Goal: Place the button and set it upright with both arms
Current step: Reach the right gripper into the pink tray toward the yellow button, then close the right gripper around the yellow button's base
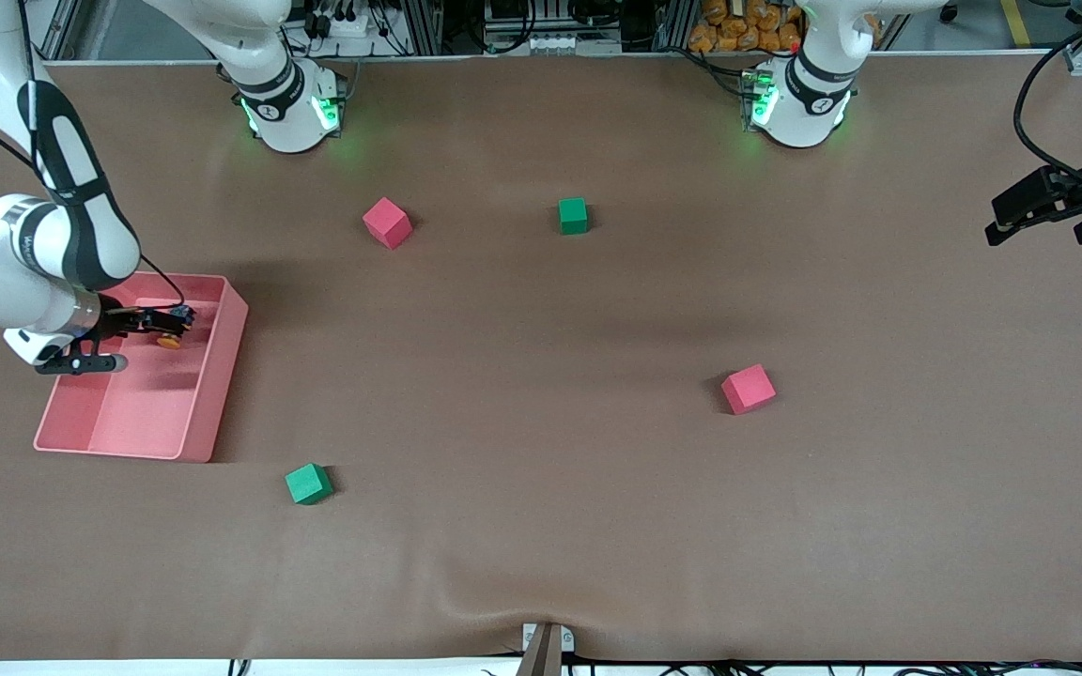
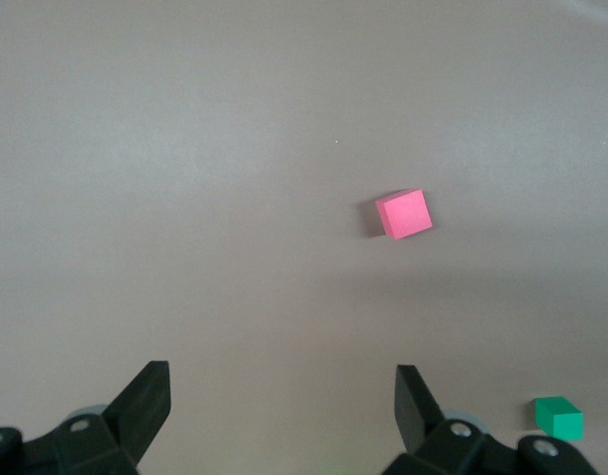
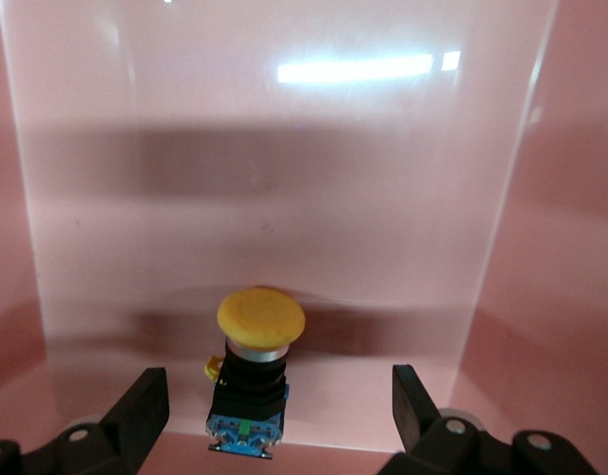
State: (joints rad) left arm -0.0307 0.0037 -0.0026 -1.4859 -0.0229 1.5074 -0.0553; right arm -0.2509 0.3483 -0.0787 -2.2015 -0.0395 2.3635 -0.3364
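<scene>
Barely begun: my right pincer [image 3: 274, 411] is hanging wide, straddling the button [image 3: 253, 371] lying ungripped in the pink tray [image 1: 222, 376], while my left pincer [image 2: 279, 406] is waiting wide over bare surface [image 1: 541, 469].

High front camera, two wrist close-ups

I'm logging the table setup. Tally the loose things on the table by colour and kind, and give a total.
Green cubes: 2
Pink-red cubes: 2
Pink tray: 1
Orange-capped button: 1, lying in the tray between the right gripper's open fingers
Total: 6
</scene>
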